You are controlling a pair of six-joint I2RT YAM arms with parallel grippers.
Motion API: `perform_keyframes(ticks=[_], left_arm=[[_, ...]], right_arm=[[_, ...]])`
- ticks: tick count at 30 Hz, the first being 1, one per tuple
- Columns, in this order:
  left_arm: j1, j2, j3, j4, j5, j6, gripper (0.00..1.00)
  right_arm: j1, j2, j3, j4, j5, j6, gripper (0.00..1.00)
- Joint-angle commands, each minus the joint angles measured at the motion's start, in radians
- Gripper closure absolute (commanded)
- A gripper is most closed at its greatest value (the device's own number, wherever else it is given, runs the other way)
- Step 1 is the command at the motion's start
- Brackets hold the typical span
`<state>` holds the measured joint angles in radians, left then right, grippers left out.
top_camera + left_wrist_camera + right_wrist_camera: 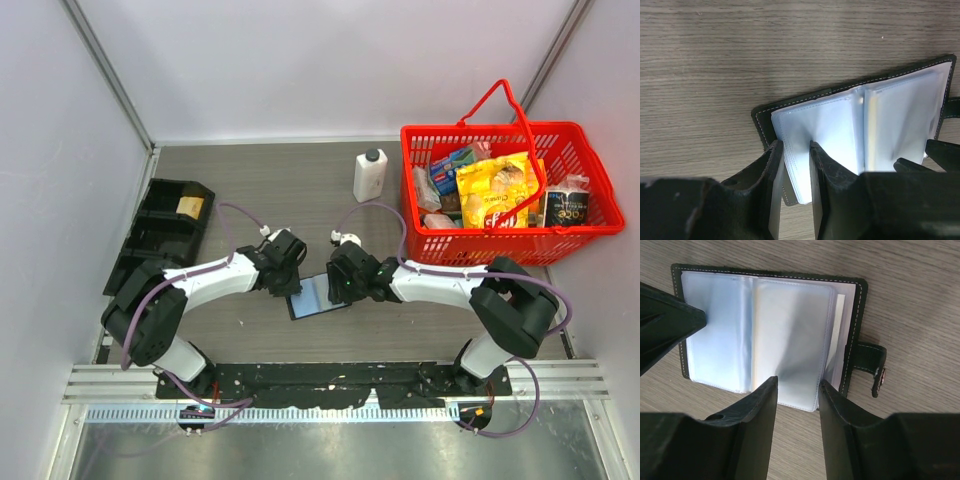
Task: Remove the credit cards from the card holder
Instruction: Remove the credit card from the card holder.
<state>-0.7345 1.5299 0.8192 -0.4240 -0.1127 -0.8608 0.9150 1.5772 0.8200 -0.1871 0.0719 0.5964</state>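
The holder (318,296) lies open and flat on the wood-grain surface, near its front middle, inner side up. It is black and leather-like, with pale stitching round the rim (859,315). A tab (871,362) with a snap juts from one side edge. Clear sleeves fan out from the spine, and the cards (790,340) still sit inside them, pale blue (one yellowish edge (871,130) shows beside the spine).
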Motion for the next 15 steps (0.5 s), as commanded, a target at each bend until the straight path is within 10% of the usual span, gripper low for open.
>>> perform_keyframes(ticks=[1, 15], left_arm=[[-0.006, 0.035, 0.003, 0.027, 0.045, -0.017, 0.71], [-0.006, 0.024, 0.000, 0.028, 0.045, -0.018, 0.71]], right_arm=[[0.013, -0.054, 0.053, 0.051, -0.029, 0.003, 0.57], [0.048, -0.072, 0.117, -0.003, -0.012, -0.026, 0.57]])
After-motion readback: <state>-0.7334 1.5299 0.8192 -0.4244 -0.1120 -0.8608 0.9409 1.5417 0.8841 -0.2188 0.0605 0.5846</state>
